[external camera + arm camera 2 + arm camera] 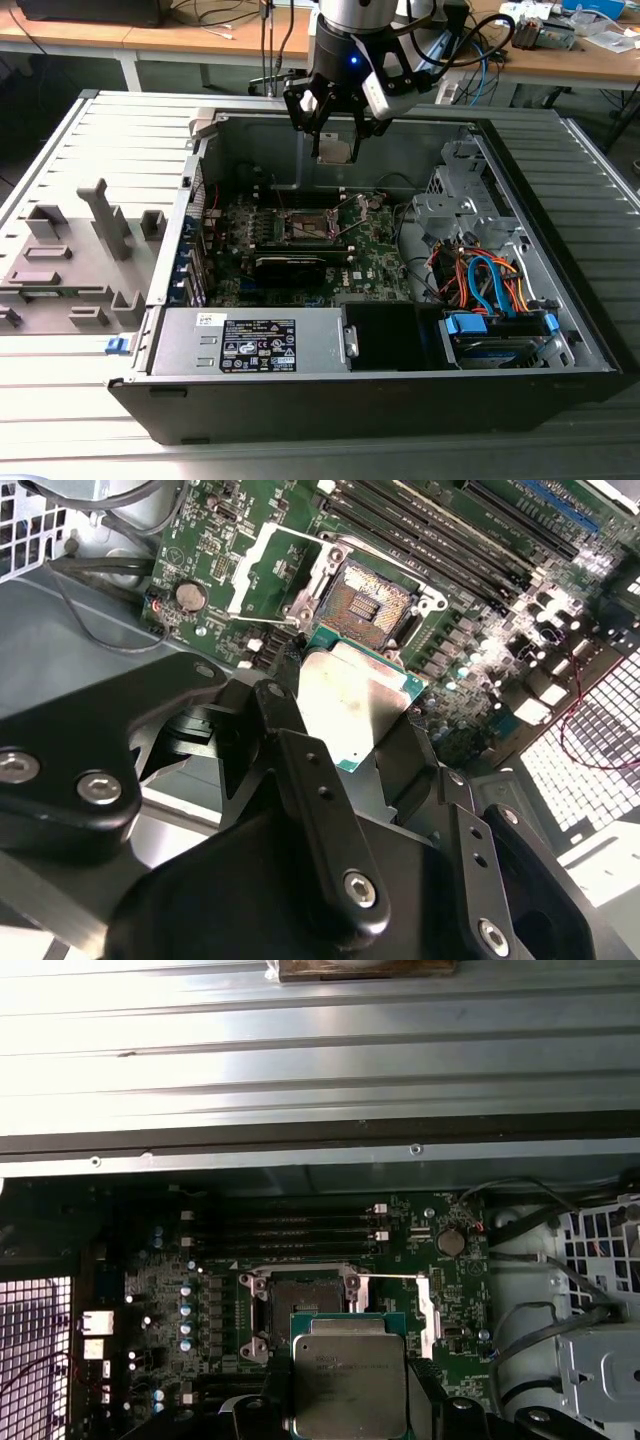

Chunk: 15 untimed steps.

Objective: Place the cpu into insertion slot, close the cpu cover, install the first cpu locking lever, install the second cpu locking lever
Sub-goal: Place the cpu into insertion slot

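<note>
The black two-fingered gripper (335,148), clamped on the small flat square silver-topped cpu (350,1385), hangs above the uncovered, brownish-centred, silver-rimmed square insertion slot (300,1295), which lies almost straight below the chip, well apart.

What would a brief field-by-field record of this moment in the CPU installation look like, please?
tool: tool shut on the cpu, hanging above the open computer case
cpu: cpu gripped at its edges, metal top showing in both wrist views, clear of the motherboard
insertion slot: insertion slot empty, contacts exposed
cpu cover: cpu cover standing open beside the slot
task stage: cpu not yet placed; cover not closed
</note>
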Tool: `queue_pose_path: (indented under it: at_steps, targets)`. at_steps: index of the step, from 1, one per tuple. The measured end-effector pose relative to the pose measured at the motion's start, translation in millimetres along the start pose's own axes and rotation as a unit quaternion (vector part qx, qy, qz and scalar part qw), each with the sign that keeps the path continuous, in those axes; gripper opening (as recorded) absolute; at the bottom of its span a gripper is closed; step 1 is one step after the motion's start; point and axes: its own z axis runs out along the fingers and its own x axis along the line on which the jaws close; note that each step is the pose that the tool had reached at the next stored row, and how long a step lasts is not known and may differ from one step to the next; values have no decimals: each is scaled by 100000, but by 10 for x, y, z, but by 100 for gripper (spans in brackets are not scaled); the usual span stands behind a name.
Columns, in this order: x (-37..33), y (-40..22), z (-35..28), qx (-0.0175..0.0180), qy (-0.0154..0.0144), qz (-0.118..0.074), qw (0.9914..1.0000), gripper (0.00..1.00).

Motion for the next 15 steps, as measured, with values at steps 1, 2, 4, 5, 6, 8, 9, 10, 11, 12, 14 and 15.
queue_pose_path:
  at_steps: [1, 2, 4, 5, 6, 8, 9, 10, 11, 12, 14, 15]
  targets:
    - [0, 0, 0, -3, -7, 74, 100000, 55]
    - [0, 0, 0, -2, -14, 149, 100000, 55]
    - [0, -1, 0, -5, -31, 336, 99999, 55]
    - [0, -1, 0, -5, -39, 409, 99999, 55]
    - [0, -1, 0, -9, -43, 479, 99999, 55]
    - [0, -1, 0, -9, -58, 660, 99998, 55]
    - [0, -2, 1, -12, -66, 722, 99997, 55]
    - [0, -2, 1, -15, -74, 833, 99996, 55]
    - [0, -2, 1, -15, -81, 908, 99996, 55]
    - [0, -2, 1, -16, -85, 969, 99995, 55]
    - [0, -3, 1, -23, -104, 1160, 99993, 55]
    - [0, -3, 1, -23, -109, 1215, 99993, 55]
